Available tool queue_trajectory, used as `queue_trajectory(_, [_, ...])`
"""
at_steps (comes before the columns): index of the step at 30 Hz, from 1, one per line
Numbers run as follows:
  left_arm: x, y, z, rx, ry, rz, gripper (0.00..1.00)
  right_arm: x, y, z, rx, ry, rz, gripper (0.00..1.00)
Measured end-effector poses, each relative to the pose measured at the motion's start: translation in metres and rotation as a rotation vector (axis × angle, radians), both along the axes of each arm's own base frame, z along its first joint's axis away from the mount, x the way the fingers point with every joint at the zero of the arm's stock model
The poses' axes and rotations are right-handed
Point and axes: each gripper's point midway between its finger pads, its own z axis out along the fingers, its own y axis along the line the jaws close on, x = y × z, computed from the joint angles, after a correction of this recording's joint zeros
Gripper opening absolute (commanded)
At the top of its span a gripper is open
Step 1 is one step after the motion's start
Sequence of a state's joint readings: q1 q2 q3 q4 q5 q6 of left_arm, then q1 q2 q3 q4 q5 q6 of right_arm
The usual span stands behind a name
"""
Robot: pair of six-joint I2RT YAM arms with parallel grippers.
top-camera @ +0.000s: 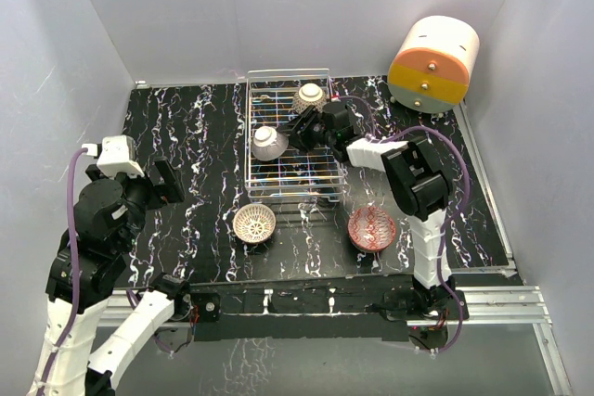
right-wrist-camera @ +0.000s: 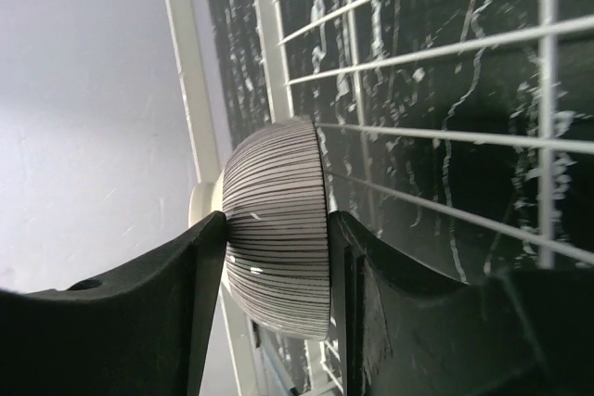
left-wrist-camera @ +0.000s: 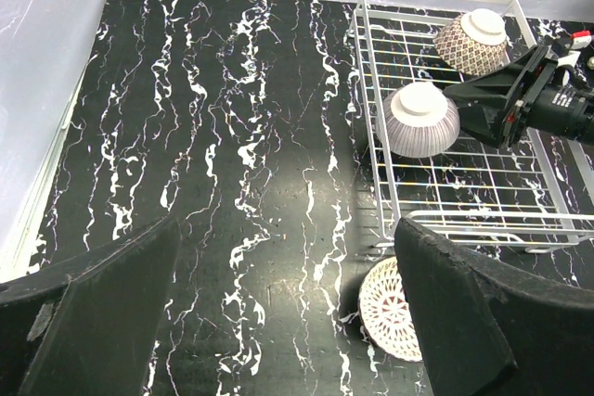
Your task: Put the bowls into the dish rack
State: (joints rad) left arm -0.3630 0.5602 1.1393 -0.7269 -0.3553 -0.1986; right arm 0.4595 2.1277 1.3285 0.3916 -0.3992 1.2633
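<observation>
The silver wire dish rack [top-camera: 320, 169] stands mid-table, also in the left wrist view [left-wrist-camera: 483, 194]. Two bowls sit in it upside down: a patterned one [top-camera: 310, 95] at the far end and a striped one [top-camera: 268, 142]. My right gripper [top-camera: 296, 128] reaches into the rack and is opening around the striped bowl [right-wrist-camera: 278, 248], one finger on its outer wall and one at its rim. A white-lattice bowl [top-camera: 254, 223] and a red bowl [top-camera: 371, 228] stand upright on the table in front of the rack. My left gripper [left-wrist-camera: 288, 322] is open and empty, left of the lattice bowl [left-wrist-camera: 388, 308].
A cream-and-orange cylindrical drawer unit [top-camera: 432, 62] stands at the back right. Pale walls close in the black marbled table [top-camera: 186, 127] on the left, back and right. The right arm [top-camera: 408, 173] stretches over the table's right half.
</observation>
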Motion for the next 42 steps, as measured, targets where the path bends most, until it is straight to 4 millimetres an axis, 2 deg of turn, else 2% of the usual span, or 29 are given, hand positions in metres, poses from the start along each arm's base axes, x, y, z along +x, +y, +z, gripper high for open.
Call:
queue_trajectory(7, [0.0,0.0,0.0,-0.004,0.0,0.0,0.97,0.012,-0.016,-0.014,-0.143,-0.001,-0.04,0.53])
queue_trajectory(11, [0.0,0.0,0.0,-0.005,-0.002,-0.001,0.97,0.01,-0.02,-0.022,-0.193,0.001,-0.036,0.64])
queue_trajectory(13, [-0.001,0.0,0.001,-0.005,-0.003,-0.001,0.97,0.01,-0.019,-0.02,-0.198,-0.003,-0.033,0.69])
queue_trajectory(17, [-0.001,0.0,0.001,-0.007,-0.005,-0.002,0.97,0.011,-0.025,-0.016,-0.235,-0.016,-0.046,0.7])
queue_trajectory(18, [-0.001,0.0,0.001,-0.007,-0.005,-0.002,0.97,0.011,-0.027,-0.016,-0.249,-0.017,-0.052,0.77])
queue_trajectory(20, [-0.001,0.0,0.001,-0.007,-0.005,-0.003,0.97,0.011,-0.031,-0.015,-0.272,-0.021,-0.057,0.79])
queue_trajectory(21, [-0.001,0.0,0.001,-0.007,-0.005,-0.003,0.97,0.012,-0.032,-0.013,-0.287,-0.029,-0.061,0.92])
queue_trajectory(22, [-0.001,0.0,0.001,-0.007,-0.005,-0.003,0.97,0.013,-0.034,-0.011,-0.302,-0.037,-0.064,0.98])
queue_trajectory(29, [-0.001,-0.001,0.001,-0.008,-0.007,-0.003,0.97,0.015,-0.042,0.001,-0.444,-0.108,-0.059,0.99])
queue_trajectory(33, [0.001,-0.002,0.0,-0.009,-0.008,-0.004,0.97,0.015,-0.045,0.021,-0.557,-0.195,-0.057,0.99])
queue_trajectory(35, [0.002,-0.002,-0.001,-0.009,-0.007,-0.006,0.97,0.013,-0.037,0.036,-0.603,-0.254,-0.03,0.99])
queue_trajectory(42, [0.006,-0.005,-0.005,-0.006,0.004,-0.012,0.97,0.006,0.028,0.117,-0.763,-0.551,0.118,0.99])
